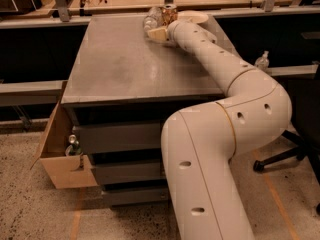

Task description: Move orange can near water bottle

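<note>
The tool [157,34] lay at the far edge of the desk [120,69], just beside the water bottle [151,20] and the orange can [170,14]. Its own wrist covered most of it, and whether it touched either could not be told. The can's foot was hidden behind the arm [215,59]. The white bowl [196,17] showed most of its open top above the arm. The pump-top bottle [262,60] was hidden below by the elbow. The arm's base was cut off by the bottom edge. The things inside the cardboard box [55,154] were too small to name.
</note>
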Controlling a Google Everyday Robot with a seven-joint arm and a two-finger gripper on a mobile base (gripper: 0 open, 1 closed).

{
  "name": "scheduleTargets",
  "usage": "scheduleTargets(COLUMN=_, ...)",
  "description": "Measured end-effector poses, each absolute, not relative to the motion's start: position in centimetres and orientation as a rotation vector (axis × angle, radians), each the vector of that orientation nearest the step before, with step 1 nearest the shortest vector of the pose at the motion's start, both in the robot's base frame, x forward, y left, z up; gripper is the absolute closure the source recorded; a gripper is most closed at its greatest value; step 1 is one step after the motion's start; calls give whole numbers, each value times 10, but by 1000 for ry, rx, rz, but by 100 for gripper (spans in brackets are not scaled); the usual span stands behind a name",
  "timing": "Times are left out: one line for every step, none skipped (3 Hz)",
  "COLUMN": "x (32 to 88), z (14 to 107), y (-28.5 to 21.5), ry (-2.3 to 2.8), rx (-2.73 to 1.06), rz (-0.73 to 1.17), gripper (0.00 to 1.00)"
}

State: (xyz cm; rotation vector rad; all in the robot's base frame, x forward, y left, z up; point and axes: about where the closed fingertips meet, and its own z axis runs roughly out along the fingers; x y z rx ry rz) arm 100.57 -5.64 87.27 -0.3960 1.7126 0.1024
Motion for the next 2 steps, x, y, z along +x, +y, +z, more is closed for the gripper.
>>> scheduleTargets(x=995, z=894, y=-60, ry=1705, rx=-392, rz=91, gripper=0)
scheduleTargets(x=975, z=914, y=-70, ry=1710, rx=-376, rz=75, gripper=0)
